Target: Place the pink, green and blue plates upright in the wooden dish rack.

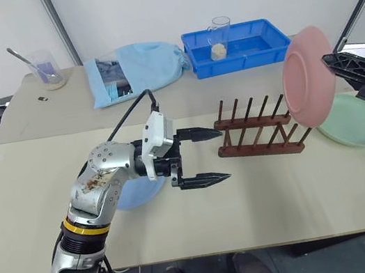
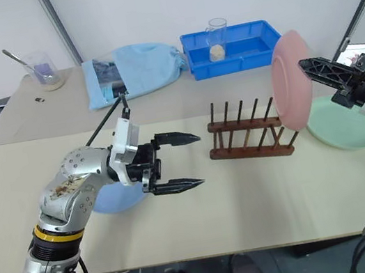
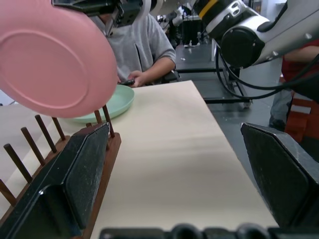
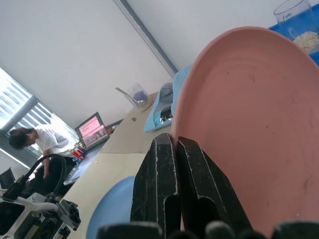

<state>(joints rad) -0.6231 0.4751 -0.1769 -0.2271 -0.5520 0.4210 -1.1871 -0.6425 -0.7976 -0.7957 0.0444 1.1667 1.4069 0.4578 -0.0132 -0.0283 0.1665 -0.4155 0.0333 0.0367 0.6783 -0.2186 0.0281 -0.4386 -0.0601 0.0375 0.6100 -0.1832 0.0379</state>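
Silver-grey jointed left arm [image 1: 99,186] with a yellow-and-black band, white wrist block, black cable, and pointed black two-finger left gripper [image 1: 204,156]

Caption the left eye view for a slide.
Right gripper holds pink plate upright above the wooden dish rack.

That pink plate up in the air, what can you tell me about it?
The pink plate is round, shallow, plain and matte salmon, with a faint raised ring on its underside. It is held almost on edge above the table, over the right end of the rack, none of it between the pegs yet. The right hand pinches its rim with shut fingers. The green plate lies flat below and behind it.
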